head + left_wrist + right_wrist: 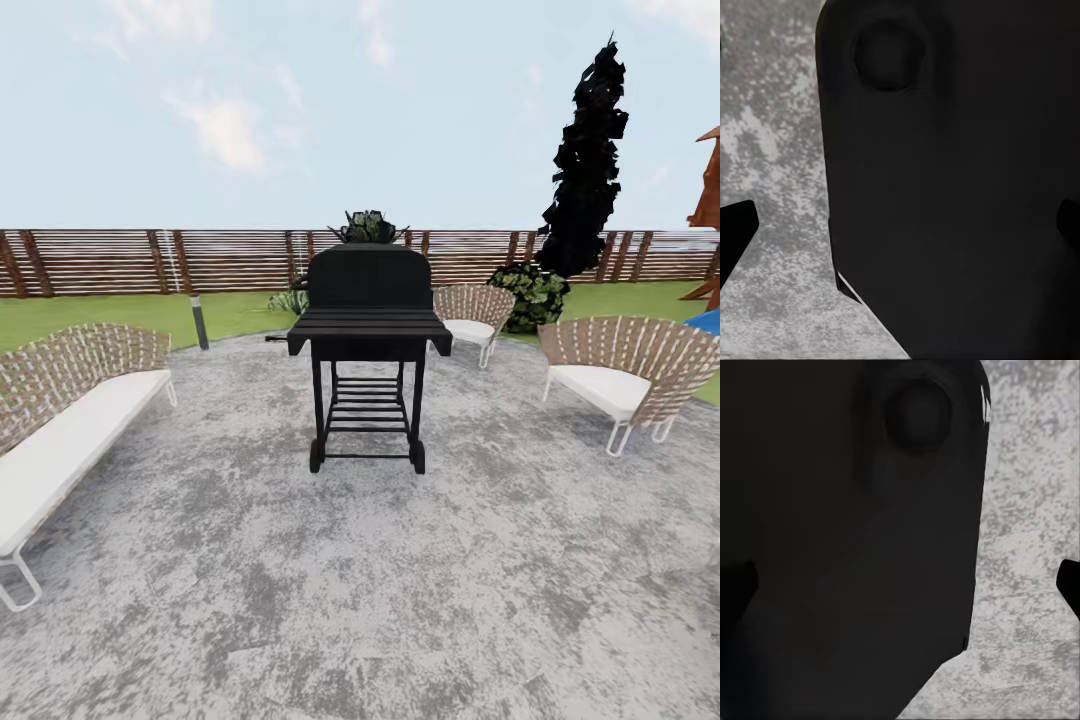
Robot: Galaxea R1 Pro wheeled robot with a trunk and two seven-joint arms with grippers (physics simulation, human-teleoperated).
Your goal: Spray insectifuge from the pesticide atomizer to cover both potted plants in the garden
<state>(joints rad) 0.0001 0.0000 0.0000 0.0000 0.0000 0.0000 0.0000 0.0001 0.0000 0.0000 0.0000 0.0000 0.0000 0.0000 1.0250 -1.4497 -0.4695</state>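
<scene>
At the middle of the round patio (380,600), seen from the head view, a black barbecue grill (368,330) is set on thin legs with small wheels, a slatted rack fixed between the legs and flat side shelves jutting from its boxy body. The patio surface is mottled grey stone, blotched light and dark. Left of the grill a long wicker sofa (70,410) with a white cushion is placed; right of the grill two curved wicker chairs (630,375) with white seats are set on pale wire legs. Behind the grill a brown slatted wooden fence (120,262) is run across a strip of lawn (100,315), with a slim grey bollard lamp (199,322), a striped spiky plant (290,300), a rounded bush (535,295) and a tall dark conical tree (588,170). The pesticide atomizer cannot be made out.

From the left wrist view, a smooth dark rounded body with a circular dimple is seen over speckled grey stone; whether the left pincer is released or clenched cannot be told.

From the right wrist view, a like dark form is seen over the same stone; the right pincer's state cannot be told.
</scene>
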